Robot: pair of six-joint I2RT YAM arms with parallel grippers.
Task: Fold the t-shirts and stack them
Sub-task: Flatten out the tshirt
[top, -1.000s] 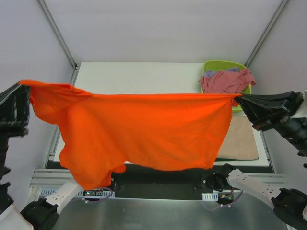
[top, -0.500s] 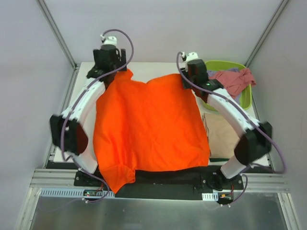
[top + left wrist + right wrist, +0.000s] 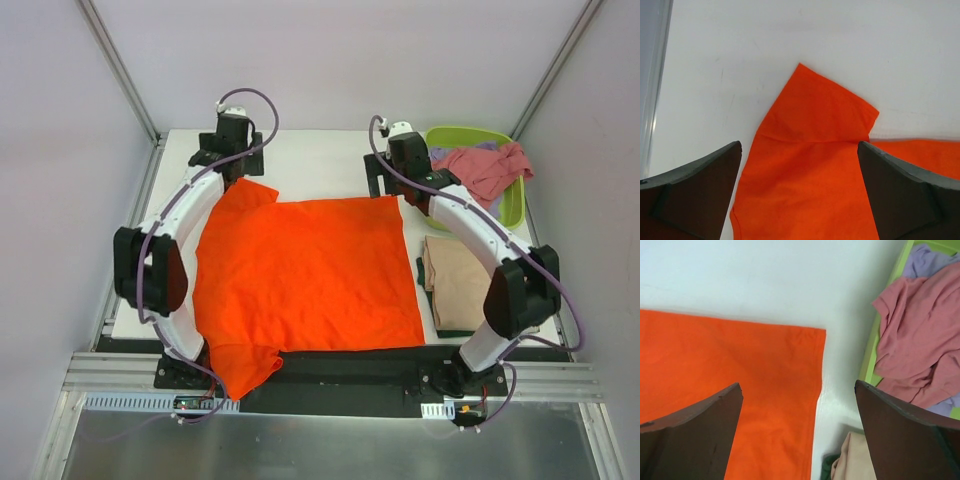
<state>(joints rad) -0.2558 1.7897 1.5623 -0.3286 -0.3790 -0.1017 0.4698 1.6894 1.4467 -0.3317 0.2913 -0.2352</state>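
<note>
We find left claw and right claw open, empty, over the far corners of the orange t-shirt; it spreads nearward, sleeves left, hem right.

The orange t-shirt — held aloft before — now lies on the table, left gripper and right gripper opened.

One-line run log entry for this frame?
state: orange t-shirt spread flat | left gripper: open over far sleeve | right gripper: open over far-right corner | stack: tan t-shirt folded | tub: pink t-shirt
</note>
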